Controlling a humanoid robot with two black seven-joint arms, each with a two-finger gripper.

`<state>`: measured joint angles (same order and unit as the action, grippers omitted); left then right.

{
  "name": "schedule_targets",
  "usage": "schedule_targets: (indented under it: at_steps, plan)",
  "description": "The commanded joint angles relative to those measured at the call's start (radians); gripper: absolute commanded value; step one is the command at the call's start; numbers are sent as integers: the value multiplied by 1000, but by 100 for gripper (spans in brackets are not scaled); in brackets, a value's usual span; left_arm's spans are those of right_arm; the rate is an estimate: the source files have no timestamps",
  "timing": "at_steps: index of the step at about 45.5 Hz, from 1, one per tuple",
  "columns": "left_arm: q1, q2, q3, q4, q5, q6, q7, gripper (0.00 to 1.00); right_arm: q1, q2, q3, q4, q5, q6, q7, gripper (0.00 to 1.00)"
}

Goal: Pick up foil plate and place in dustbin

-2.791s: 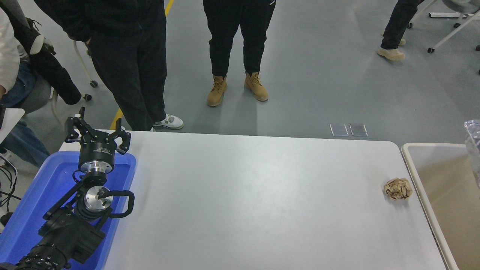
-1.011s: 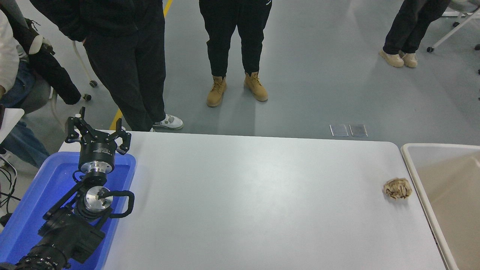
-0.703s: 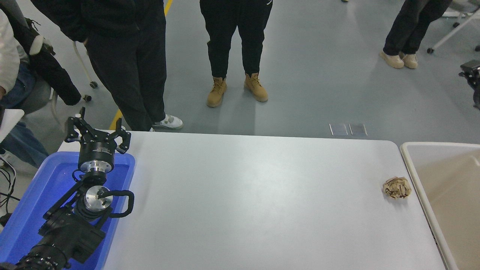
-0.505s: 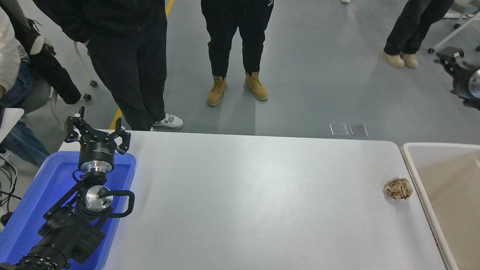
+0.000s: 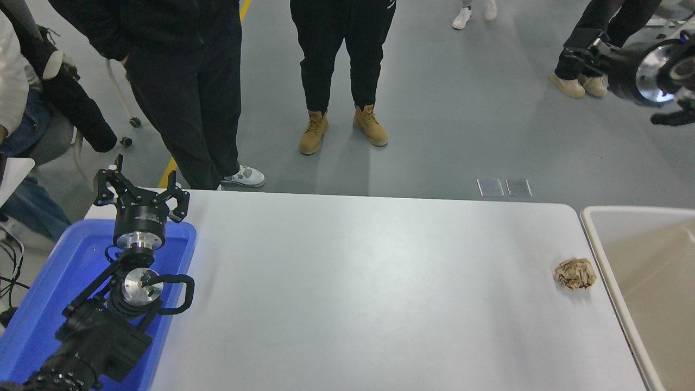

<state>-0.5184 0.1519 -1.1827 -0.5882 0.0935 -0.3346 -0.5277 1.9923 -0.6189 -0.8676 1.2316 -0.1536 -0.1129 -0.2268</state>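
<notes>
We see our left claw (image 5: 140, 187) parked over the far end of the blue tub (image 5: 38, 293) at the table's (image 5: 353, 293) left edge, its fingers spread open and holding nothing. Our right claw (image 5: 583, 51) reaches in from the upper right corner, raised high over the floor beyond the table; it is blurred, so we cannot tell whether it is open or closed. The bin (image 5: 602, 255) stands against the table's right end, a crumpled paper wad (image 5: 575, 273) lies just beside its rim, and we cannot see the foil plate.
</notes>
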Motion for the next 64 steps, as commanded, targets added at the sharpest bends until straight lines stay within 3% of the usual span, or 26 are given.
schedule_targets:
  at_steps: [1,12,26,50,64]
  plan:
    - [0,0,0,-2,0,0,0,99,144,113,-165,115,23,1,6,100]
    - [0,0,0,1,-1,0,0,99,267,220,-214,213,59,39,6,100]
    - [0,0,0,1,-1,0,0,99,338,361,-208,313,86,226,6,100]
    - [0,0,0,1,-1,0,0,99,384,363,-284,439,83,564,17,100]
    - [1,0,0,1,-1,0,0,99,405,389,-252,448,65,643,49,100]
